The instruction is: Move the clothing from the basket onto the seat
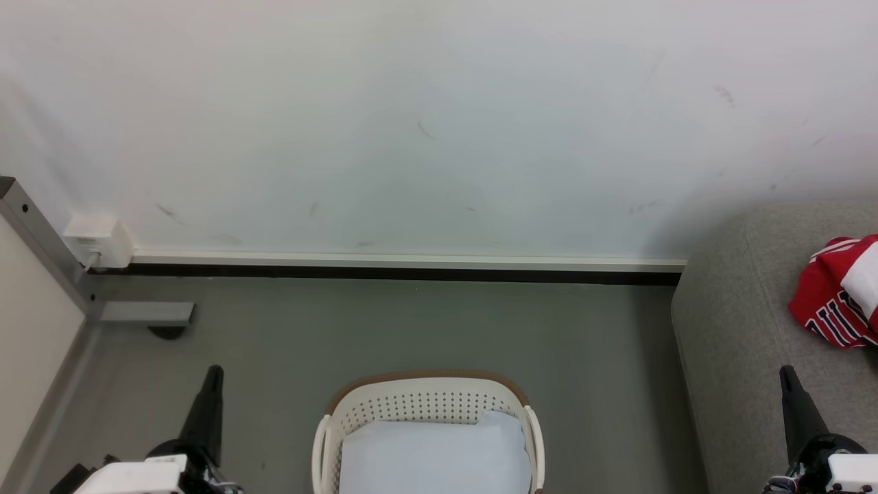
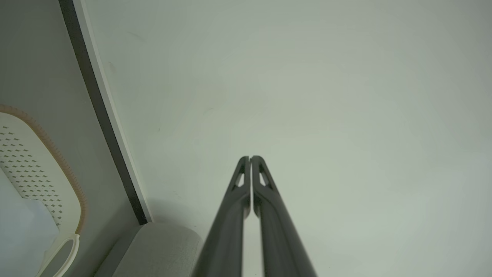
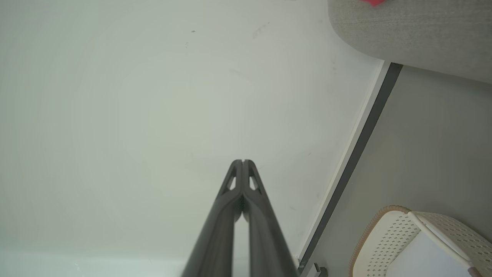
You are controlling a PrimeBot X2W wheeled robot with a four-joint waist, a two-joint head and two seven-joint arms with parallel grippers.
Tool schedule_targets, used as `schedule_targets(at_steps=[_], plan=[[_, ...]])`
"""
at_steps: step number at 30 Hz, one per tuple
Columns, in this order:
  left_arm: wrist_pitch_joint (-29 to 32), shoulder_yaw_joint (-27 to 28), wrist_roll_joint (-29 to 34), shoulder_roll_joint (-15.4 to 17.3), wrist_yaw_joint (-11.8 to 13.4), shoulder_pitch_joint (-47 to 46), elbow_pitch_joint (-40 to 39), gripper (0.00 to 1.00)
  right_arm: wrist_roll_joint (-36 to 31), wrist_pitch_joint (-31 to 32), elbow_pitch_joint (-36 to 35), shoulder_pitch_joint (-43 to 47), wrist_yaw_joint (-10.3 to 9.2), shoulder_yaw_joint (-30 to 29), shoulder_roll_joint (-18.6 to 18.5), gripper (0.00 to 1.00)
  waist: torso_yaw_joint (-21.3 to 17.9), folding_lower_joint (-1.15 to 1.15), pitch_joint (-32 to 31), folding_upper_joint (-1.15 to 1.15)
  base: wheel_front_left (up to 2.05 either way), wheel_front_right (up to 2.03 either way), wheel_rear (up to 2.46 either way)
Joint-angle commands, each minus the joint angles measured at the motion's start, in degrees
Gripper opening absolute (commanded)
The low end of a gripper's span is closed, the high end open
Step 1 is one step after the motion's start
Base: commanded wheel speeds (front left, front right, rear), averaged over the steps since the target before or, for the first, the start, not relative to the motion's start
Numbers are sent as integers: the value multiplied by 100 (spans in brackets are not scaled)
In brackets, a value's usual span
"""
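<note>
The red clothing (image 1: 838, 295) with white stripes and dark lettering lies crumpled on the grey seat (image 1: 734, 329) at the right edge of the head view. A sliver of it (image 3: 372, 2) shows on the seat (image 3: 415, 34) in the right wrist view. The white basket (image 1: 425, 405) with a brown rim stands on the floor at bottom centre, holding a plain white cloth (image 1: 435, 456). My left gripper (image 1: 215, 370) is shut at lower left, empty; its tips (image 2: 250, 158) meet. My right gripper (image 1: 786, 371) is shut at lower right, in front of the seat, empty.
A white wall with a pale and dark baseboard (image 1: 411, 266) runs behind the grey floor. A white socket box (image 1: 99, 241) and a grey metal frame post (image 1: 41, 247) with a foot (image 1: 147, 314) stand at the left.
</note>
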Motion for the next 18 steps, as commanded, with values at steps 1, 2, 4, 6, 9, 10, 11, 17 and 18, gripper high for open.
schedule_targets(at_steps=[1,2,4,6,9,10,11,17,18], plan=[[21,13,-79,40,-24,-39,-15,0,-26,16,-24,-68,-12,-25,1,0,0,0,0,0,0,0,0],[21,13,-79,40,-24,-39,-15,0,-26,17,-24,-68,-12,-25,1,0,0,0,0,0,0,0,0],[21,13,-79,40,-24,-39,-15,0,-26,17,-24,-69,-12,-26,2,0,0,0,0,0,0,0,0],[21,13,-79,40,-24,-39,-15,0,-27,18,-24,-69,-12,-26,2,0,0,0,0,0,0,0,0],[20,13,-79,40,-24,-39,-15,0,-28,18,-24,-69,-12,-26,2,0,0,0,0,0,0,0,0],[20,13,-79,40,-24,-39,-15,0,-28,18,-24,-69,-12,-27,2,0,0,0,0,0,0,0,0],[20,13,-79,40,-24,-39,-15,0,-28,19,-24,-69,-12,-27,2,0,0,0,0,0,0,0,0],[20,13,-79,40,-24,-39,-15,0,-29,19,-23,-69,-12,-28,3,0,0,0,0,0,0,0,0],[20,13,-79,40,-24,-39,-16,0,-30,19,-23,-69,-12,-28,3,0,0,0,0,0,0,0,0]])
